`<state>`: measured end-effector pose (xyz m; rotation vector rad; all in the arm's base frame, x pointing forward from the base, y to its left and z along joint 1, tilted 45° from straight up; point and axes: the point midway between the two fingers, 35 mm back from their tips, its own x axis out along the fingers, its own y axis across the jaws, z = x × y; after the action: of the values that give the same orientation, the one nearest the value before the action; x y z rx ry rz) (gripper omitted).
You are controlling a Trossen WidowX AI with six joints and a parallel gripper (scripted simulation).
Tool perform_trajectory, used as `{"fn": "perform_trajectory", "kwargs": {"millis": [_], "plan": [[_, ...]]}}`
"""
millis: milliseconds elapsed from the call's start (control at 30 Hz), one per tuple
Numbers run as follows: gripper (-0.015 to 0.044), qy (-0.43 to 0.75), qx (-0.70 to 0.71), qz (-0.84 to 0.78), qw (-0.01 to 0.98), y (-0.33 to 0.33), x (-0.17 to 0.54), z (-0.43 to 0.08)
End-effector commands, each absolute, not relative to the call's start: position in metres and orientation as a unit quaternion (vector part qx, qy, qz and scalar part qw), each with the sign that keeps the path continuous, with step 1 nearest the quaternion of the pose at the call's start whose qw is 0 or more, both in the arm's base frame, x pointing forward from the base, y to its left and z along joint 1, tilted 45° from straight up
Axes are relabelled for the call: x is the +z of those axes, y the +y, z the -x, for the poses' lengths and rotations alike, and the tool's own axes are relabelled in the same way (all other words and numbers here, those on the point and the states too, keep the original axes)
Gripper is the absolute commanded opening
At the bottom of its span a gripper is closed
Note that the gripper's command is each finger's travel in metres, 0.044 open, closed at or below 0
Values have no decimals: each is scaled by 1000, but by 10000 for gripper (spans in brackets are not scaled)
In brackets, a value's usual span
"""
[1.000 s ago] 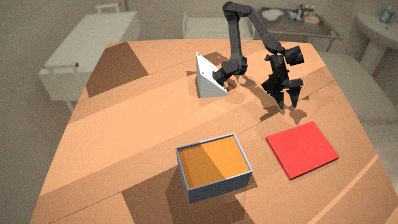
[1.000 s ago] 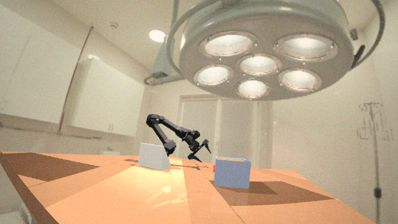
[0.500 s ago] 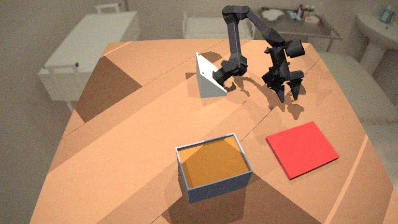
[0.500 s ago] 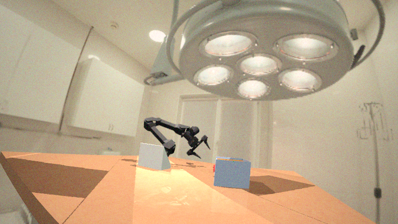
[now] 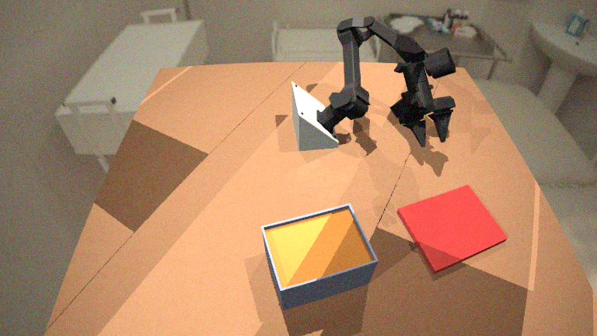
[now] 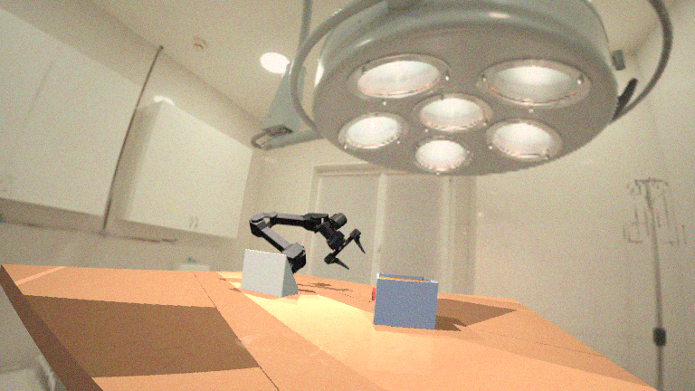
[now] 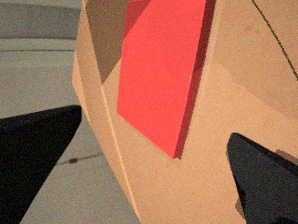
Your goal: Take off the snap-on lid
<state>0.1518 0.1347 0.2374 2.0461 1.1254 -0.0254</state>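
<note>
The blue-grey storage box [image 5: 327,287] [image 6: 405,303] stands upright on the table with its top uncovered, showing an orange-yellow inside. The red lid [image 5: 452,227] [image 7: 157,75] lies flat on the table to the right of the box in the top view, apart from it, with its smooth face up. Only a sliver of the lid [image 6: 374,294] shows beside the box in the exterior view. My gripper [image 5: 434,142] [image 6: 356,260] [image 7: 156,127] is wide open and empty. It hangs above the table behind the lid, clear of both lid and box.
A white wedge-shaped block [image 5: 315,133] [image 6: 264,273] stands at the arm's base, left of the gripper. The table's right edge [image 5: 519,152] runs beyond the lid. A large lamp [image 6: 452,92] shows overhead in the exterior view.
</note>
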Motion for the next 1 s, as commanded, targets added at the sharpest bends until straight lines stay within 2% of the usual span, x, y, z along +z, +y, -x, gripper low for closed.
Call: {"fn": "perform_trajectory", "kwargs": {"millis": [0, 967], "plan": [[440, 444, -5, -805, 394, 131, 244, -150], [440, 444, -5, -805, 394, 128, 242, -150]]}}
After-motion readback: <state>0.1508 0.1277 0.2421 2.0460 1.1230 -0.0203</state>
